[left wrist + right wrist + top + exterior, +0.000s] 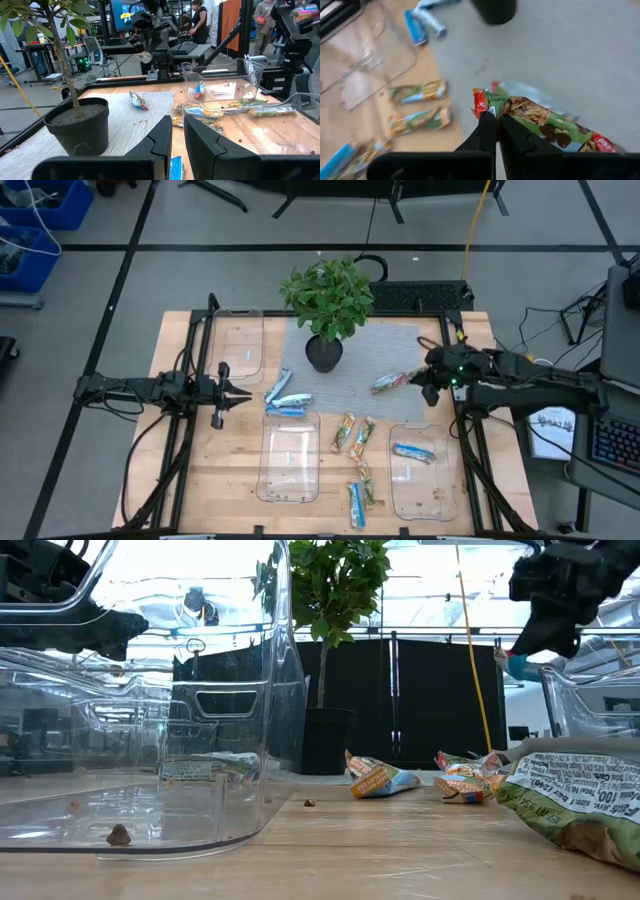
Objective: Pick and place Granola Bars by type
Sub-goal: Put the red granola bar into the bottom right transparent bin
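Above the grey mat [385, 345], the right gripper [497, 120] is clenched on a red-green bar [540, 120] and holds it lifted. Next it must carry the bar to a clear tray [424, 472]. At the table's left the left gripper [238, 395] waits, nearly closed, empty.

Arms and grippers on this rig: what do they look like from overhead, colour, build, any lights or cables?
Both arms are black and slender. The left arm ends in the left gripper, two thin dark pointed fingers. The right arm is bulkier near the wrist, with a small green light beside the right gripper. Black cables trail along both.
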